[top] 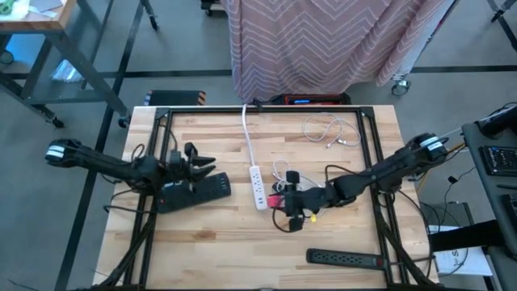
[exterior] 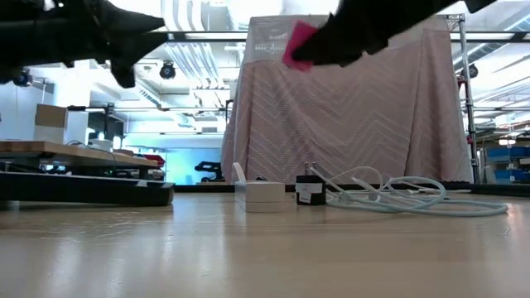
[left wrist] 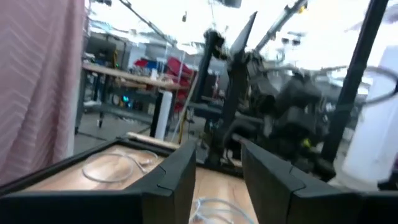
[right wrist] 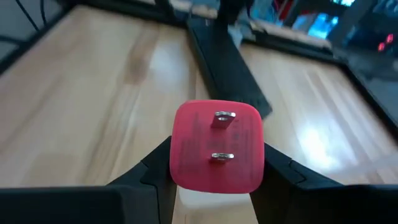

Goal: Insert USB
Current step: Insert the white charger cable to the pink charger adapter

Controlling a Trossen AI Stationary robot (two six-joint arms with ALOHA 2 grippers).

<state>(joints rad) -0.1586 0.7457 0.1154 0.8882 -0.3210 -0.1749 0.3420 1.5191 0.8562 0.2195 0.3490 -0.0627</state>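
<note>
A red plug block with two metal prongs is in my right gripper, which is shut on it above the table's middle, high over the wood in the low view. A white power strip lies just left of it, and a small black cube stands beside the strip. My left gripper hangs open and empty at the left, above a black power strip. I cannot make out the USB. My right gripper pinches the red block by two opposite sides, one finger on each. The prong face is turned back toward the wrist camera. The block is lifted clear of the table and held a little tilted.
A white cable lies looped at the far right. A second black power strip lies near the front right edge. A black frame runs round the tabletop, and a striped cloth hangs behind the far edge.
</note>
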